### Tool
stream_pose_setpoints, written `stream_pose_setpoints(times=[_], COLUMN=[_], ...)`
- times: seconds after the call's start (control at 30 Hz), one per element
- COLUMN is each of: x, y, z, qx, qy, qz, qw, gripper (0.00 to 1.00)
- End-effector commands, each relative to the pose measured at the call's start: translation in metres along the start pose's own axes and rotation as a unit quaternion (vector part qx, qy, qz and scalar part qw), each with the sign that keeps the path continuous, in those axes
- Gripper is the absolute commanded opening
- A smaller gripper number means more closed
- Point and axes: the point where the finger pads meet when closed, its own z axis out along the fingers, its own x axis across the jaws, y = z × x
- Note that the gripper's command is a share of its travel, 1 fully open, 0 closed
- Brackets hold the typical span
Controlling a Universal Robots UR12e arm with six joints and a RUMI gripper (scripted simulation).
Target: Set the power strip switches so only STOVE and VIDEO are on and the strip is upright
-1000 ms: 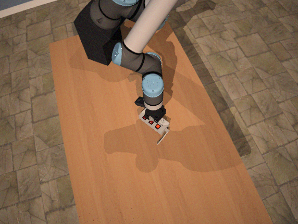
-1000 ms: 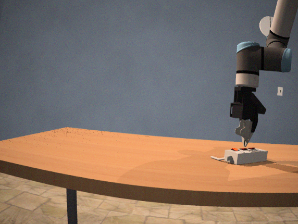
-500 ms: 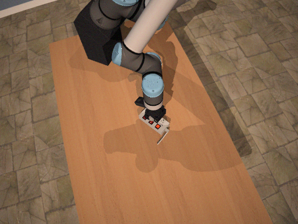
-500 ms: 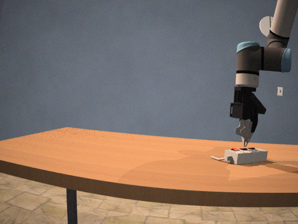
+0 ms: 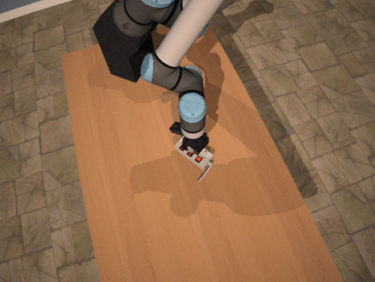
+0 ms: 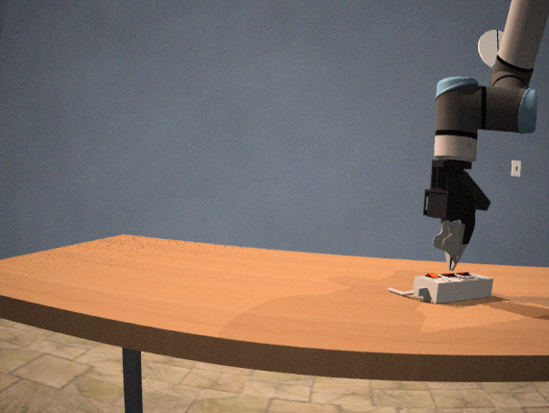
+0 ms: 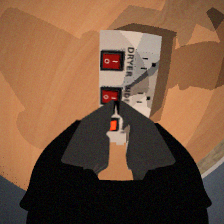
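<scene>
The white power strip (image 5: 194,153) lies flat on the wooden table with its three red rocker switches facing up. It also shows in the side view (image 6: 453,286) and in the wrist view (image 7: 131,72). The switch nearest the cord end (image 5: 198,159) glows brighter orange than the other two. In the wrist view the far switch (image 7: 111,60) sits beside the label DRYER, and the middle switch (image 7: 110,95) lies just past my fingertips. My gripper (image 6: 452,265) is shut and empty and points straight down. Its tips hover just above the strip's top, over the middle switch (image 7: 115,106).
A short white cord stub (image 5: 203,174) sticks out of the strip's near end towards the table's middle. The table's right edge runs a short way to the right of the strip. The arm's black base (image 5: 121,49) stands at the table's far end.
</scene>
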Motion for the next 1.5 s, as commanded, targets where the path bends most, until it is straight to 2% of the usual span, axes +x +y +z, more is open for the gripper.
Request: stream_pose_setpoints(times=[0.0, 1.47], x=[-0.0002, -0.0002], y=[0.0004, 0.0004], z=[-0.0002, 0.0086], qx=[0.000, 0.000], qy=[0.000, 0.000], qz=[0.000, 0.000], qw=[1.000, 1.000], gripper=[0.00, 0.00])
